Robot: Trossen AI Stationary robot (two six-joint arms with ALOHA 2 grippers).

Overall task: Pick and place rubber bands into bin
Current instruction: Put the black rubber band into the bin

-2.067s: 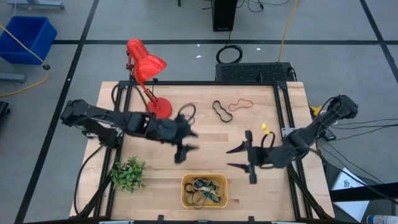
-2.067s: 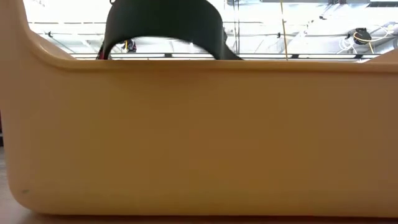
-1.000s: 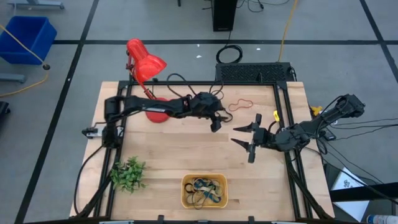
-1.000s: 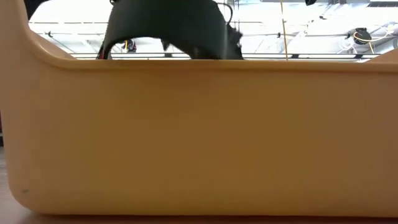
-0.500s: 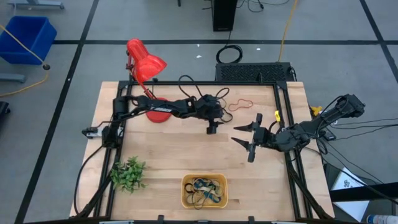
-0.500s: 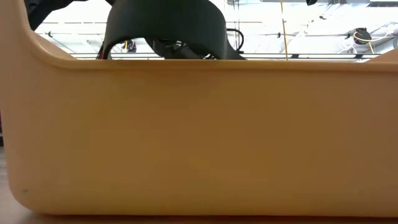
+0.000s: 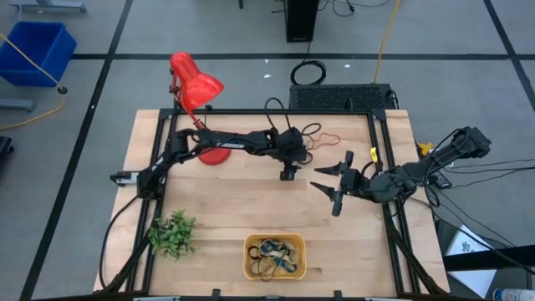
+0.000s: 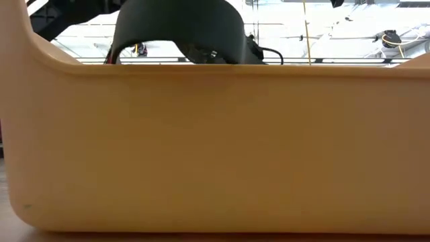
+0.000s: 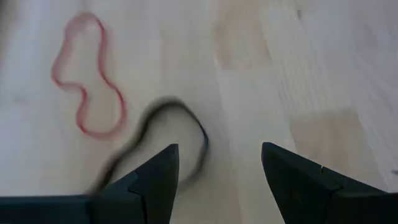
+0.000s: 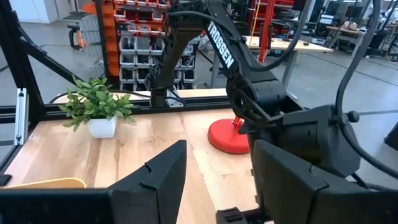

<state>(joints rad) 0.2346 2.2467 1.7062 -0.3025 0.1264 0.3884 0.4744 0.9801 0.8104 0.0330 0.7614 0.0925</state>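
Your left pincer (image 9: 214,171), partly open, hovers over the black rubber band (image 9: 165,140) beside the red one (image 9: 87,81) at the worktop's (image 7: 251,209) far side, where a shallow pinch could skid off it.

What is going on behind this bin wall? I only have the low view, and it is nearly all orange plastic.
Observer: From above, the left gripper hangs over the far middle of the table, well away from the bin.
Operator: Is it holding a band?
Observer: No. Its wrist view shows open, empty fingers above a black rubber band, with a red rubber band lying beside it.
Operator: And the right arm?
Observer: The right gripper waits open over the table's right side, empty.
Operator: Anything in the bin yet?
Observer: Yes, several bands already lie tangled inside it.
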